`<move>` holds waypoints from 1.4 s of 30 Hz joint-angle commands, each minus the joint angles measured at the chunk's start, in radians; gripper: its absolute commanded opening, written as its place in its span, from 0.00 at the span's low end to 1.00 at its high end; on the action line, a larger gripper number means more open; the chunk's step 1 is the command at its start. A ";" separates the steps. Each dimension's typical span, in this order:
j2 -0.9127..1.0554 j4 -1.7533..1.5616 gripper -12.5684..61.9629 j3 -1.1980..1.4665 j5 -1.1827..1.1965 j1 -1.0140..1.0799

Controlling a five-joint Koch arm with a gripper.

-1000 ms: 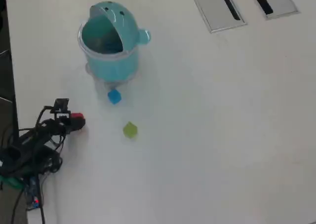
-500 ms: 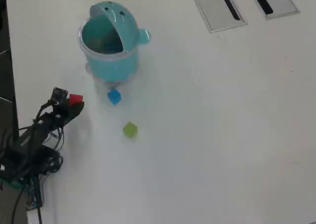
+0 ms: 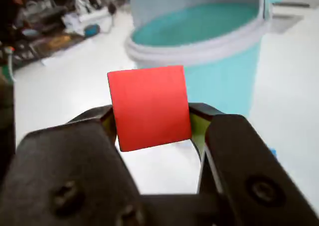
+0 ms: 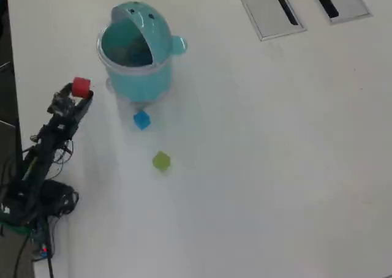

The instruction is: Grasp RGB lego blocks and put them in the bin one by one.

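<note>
Tool [image 3: 151, 124] clamped narrow on the red block [image 3: 148, 107], raised off the desk [image 4: 275, 168] at 9 o'clock of the bin [image 4: 136, 51] (lid tipped open). Blue block [image 4: 141, 120] and yellow-green block [image 4: 161, 161] lie at the bin's 6 o'clock. Wrist view cuts off the bin's top.

The red lego block [image 3: 148, 107] sits between black fingers [image 3: 94, 117]. The bin [image 4: 136, 50] is light teal with two dark dot eyes. On the white bench [image 4: 263, 155] lie a blue block [image 4: 141, 120] and a yellow-green block [image 4: 161, 161]; the slotted panels [image 4: 267, 10] are grey.
</note>
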 commanded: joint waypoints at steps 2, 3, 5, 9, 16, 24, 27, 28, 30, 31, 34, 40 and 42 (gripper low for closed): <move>-0.049 -0.069 0.37 -0.155 -0.005 -0.018; -0.069 -0.074 0.37 -0.183 -0.005 -0.018; -0.109 -0.078 0.37 -0.238 -0.006 -0.020; -0.278 -0.084 0.37 -0.428 -0.018 -0.040; -0.607 -0.077 0.37 -0.807 -0.021 -0.055; -0.807 -0.074 0.37 -1.028 -0.023 -0.037; -0.876 -0.072 0.37 -1.118 -0.023 -0.008; -0.885 -0.072 0.37 -1.120 -0.028 0.002; -0.919 -0.081 0.37 -1.141 -0.034 0.021; -0.930 -0.084 0.37 -1.141 -0.035 0.023; -0.954 -0.084 0.37 -1.157 -0.035 0.040; -1.006 -0.071 0.55 -1.236 -0.255 0.100; -1.003 -0.057 0.57 -1.238 -0.285 0.100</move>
